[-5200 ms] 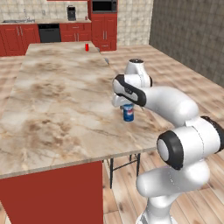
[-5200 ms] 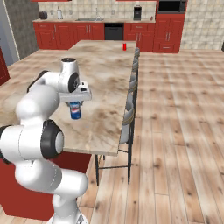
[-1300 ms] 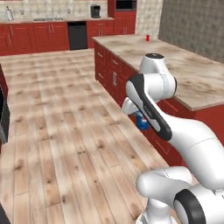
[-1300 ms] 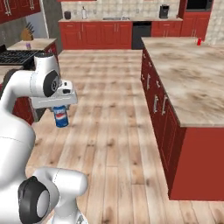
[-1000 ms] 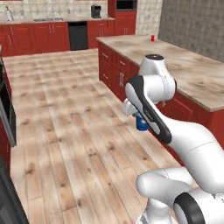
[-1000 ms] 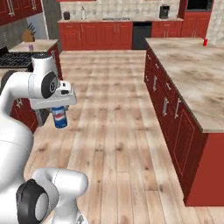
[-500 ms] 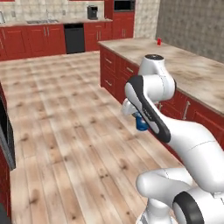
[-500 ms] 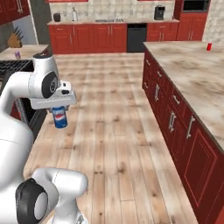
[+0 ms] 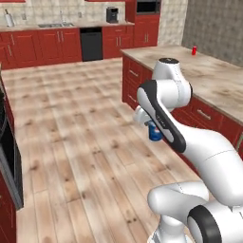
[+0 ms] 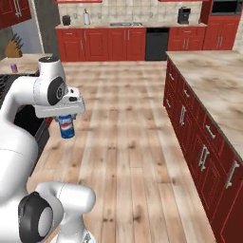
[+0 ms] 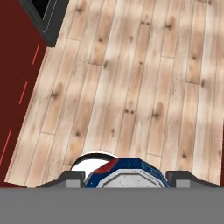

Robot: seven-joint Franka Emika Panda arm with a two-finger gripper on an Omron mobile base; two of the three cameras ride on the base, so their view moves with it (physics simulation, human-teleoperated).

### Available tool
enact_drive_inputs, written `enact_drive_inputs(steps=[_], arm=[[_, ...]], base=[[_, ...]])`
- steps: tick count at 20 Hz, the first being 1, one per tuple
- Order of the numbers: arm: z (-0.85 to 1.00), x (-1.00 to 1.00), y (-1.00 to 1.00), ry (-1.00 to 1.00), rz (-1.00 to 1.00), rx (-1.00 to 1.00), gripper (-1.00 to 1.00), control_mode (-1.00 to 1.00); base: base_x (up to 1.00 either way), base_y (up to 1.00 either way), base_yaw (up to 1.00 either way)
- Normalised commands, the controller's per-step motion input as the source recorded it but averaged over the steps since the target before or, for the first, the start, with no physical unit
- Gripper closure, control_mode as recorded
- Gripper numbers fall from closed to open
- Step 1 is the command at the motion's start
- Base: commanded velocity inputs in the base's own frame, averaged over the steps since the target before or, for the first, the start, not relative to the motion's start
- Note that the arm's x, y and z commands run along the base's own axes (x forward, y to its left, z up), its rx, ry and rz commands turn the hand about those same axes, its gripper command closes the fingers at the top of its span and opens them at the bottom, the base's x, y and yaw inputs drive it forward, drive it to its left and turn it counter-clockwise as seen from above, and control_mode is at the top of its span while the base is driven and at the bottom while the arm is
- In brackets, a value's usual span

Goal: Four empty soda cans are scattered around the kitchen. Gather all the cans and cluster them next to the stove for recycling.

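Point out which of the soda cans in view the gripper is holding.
The blue can, clamped upright in the gripper above the wood floor. The red can stands far off on the island counter.

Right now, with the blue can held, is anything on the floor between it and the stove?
Nothing visible. The blue can hangs in the pincer over bare plank floor, and the stove is close on the left.

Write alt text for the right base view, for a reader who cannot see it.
The white robot arm's gripper holds a blue soda can upright above the wood plank floor. Red cabinets and a black dishwasher panel line the far wall; a marble-topped island runs along the right.
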Motion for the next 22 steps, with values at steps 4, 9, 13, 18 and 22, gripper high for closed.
enact_drive_inputs(steps=[4, 9, 13, 18, 22], arm=[[0.00, 0.00, 0.00, 0.00, 0.00, 0.00, 1.00, 1.00], [0.00, 0.00, 0.00, 0.00, 0.00, 0.00, 1.00, 1.00], [0.00, 0.00, 0.00, 0.00, 0.00, 0.00, 1.00, 1.00], [0.00, 0.00, 0.00, 0.00, 0.00, 0.00, 1.00, 1.00], [0.00, 0.00, 0.00, 0.00, 0.00, 0.00, 1.00, 1.00]], base=[[1.00, 0.00, 0.14], [1.00, 0.00, 0.14], [1.00, 0.00, 0.15], [1.00, 0.00, 0.14], [0.98, 0.00, 0.16]])
